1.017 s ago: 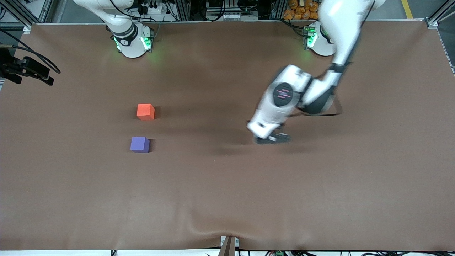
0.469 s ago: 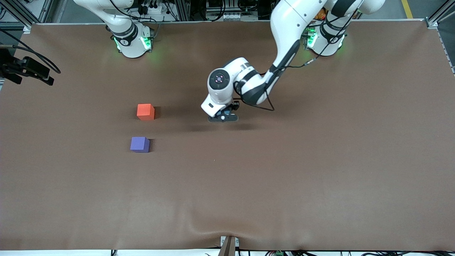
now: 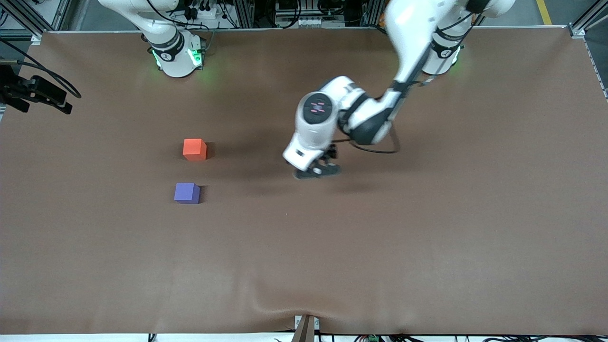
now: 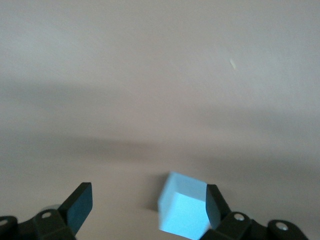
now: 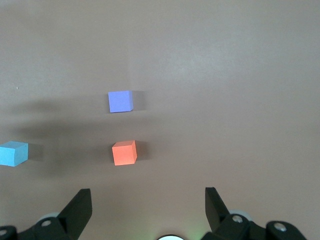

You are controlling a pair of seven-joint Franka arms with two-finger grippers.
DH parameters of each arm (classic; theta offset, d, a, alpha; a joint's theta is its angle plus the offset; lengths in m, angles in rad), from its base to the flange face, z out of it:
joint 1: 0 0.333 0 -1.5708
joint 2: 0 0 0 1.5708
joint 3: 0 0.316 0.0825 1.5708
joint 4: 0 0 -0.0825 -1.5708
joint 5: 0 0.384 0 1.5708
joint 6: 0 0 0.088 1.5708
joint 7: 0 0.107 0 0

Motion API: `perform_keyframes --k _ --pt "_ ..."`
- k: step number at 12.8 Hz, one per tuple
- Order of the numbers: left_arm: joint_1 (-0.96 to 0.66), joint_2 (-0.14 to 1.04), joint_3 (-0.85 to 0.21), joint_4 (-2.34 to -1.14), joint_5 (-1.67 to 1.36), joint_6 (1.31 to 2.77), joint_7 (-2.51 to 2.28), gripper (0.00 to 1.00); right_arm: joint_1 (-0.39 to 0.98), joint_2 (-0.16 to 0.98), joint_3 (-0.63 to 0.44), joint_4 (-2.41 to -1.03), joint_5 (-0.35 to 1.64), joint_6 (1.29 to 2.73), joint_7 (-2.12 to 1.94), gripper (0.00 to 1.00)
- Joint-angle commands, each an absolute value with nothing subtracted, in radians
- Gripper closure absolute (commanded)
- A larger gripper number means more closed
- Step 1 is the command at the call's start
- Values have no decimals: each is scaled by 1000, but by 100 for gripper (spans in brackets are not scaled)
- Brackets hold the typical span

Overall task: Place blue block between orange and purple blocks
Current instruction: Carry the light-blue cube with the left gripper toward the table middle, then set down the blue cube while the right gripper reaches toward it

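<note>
The blue block lies on the brown table well below the open fingers of my left gripper. In the front view my left gripper moves well above the middle of the table and its hand hides the block. The right wrist view shows the blue block, the orange block and the purple block. In the front view the orange block sits toward the right arm's end, with the purple block nearer the camera. My right gripper is open and empty, high above the table.
The brown table cloth has a wrinkle at its front edge. My black right gripper hangs in the air at the right arm's end. The right arm's base and the left arm's base stand at the table's top edge.
My left hand swung from the left arm's side toward the orange block, then drew back a little toward the left arm's end. The orange and purple blocks have not moved.
</note>
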State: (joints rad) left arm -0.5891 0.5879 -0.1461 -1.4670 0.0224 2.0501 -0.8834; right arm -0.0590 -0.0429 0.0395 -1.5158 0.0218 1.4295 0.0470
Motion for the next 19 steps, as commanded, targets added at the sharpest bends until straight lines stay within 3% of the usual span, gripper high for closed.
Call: perform_keyframes --k 1,3,7,9,12,16,19 --pt "-444 490 -158 -1499 37 1924 -746 0 -61 -34 49 -1532 21 1436 43 0" --pt "-326 440 -158 -1509 40 1833 -613 0 -51 8 51 -1528 20 1433 40 0" --pt "-120 347 -161 -1619 90 1835 -328 0 84 64 51 -1539 32 1439 57 0" --pt "-46 258 -172 -1722 91 1876 -220 0 138 124 51 -1540 89 1492 98 0" --pt "-46 111 -172 -1957 90 2070 -212 0 246 199 51 -1563 124 1615 248 0" --pt "37 92 -161 -1866 141 2015 104 0 421 302 51 -1675 124 1900 553 0" --pt "32 98 -170 -1682 169 1746 120 0 529 409 51 -1683 124 2041 696 0"
